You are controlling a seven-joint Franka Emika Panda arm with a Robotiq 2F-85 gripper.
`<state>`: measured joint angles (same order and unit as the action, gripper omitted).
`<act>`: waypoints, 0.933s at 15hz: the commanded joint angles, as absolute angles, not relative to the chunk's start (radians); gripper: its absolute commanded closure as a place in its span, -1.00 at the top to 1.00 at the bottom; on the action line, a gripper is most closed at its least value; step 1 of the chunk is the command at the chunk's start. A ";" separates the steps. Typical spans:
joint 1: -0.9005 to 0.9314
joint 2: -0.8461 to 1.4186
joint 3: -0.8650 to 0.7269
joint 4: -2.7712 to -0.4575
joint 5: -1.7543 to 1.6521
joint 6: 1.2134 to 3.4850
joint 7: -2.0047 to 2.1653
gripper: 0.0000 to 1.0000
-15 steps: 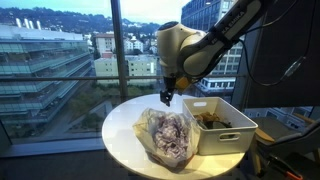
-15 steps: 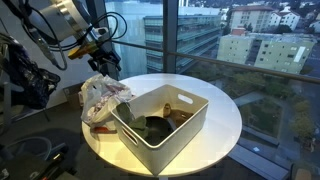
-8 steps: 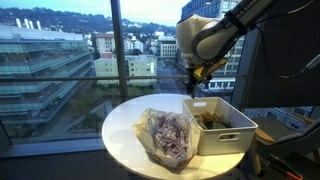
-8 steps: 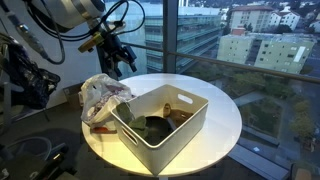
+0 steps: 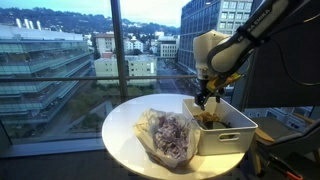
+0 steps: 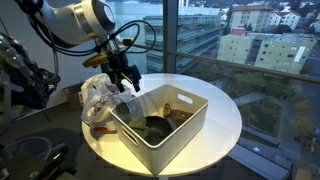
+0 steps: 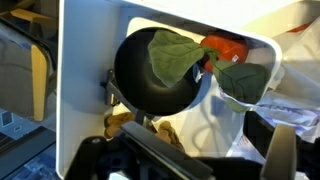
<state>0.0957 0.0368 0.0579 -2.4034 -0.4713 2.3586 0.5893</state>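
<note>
Gripper: we log the gripper (image 5: 203, 100) hanging over the white bin (image 5: 224, 141), above the end nearest the bag (image 5: 168, 136), clear of the rim and of everything inside
Gripper state: jaws spread wide and released, and we see nothing between them
Bin: rectangular, open-topped and upright, standing near the edge of the table (image 5: 124, 128); it shows in both exterior views
Pan: dark round pan (image 7: 145, 92) lying inside the bin against one end wall, straight below the wrist camera
Leaves: one green leaf (image 7: 172, 55) rests over the pan's rim and partly inside it; a second green leaf (image 7: 246, 82) leans up against the bin wall at the corner nearest the bag
Orange item: small orange-red piece (image 7: 226, 46) at the bin wall, touching the first leaf; we cannot tell what it is
Brown items: brown pieces (image 7: 124, 122) in a corner of the bin beside the pan, partly hidden by the gripper's body
Bag: crumpled clear plastic with purplish contents, lying on the table just beside one wall of the bin, close to the table's edge
Table: round and white, carrying bin and bag
Window: tall window (image 5: 60, 60) behind the table, with buildings beyond the glass
</note>
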 commanded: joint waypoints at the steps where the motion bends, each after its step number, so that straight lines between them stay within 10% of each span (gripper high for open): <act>1: 0.072 0.076 0.044 -2.432 -0.418 2.484 0.535 1.00; 14: 0.056 0.182 0.011 -2.439 -0.209 2.526 0.408 1.00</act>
<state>0.0510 0.1574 0.0190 -2.4337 -0.2587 2.4953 0.4339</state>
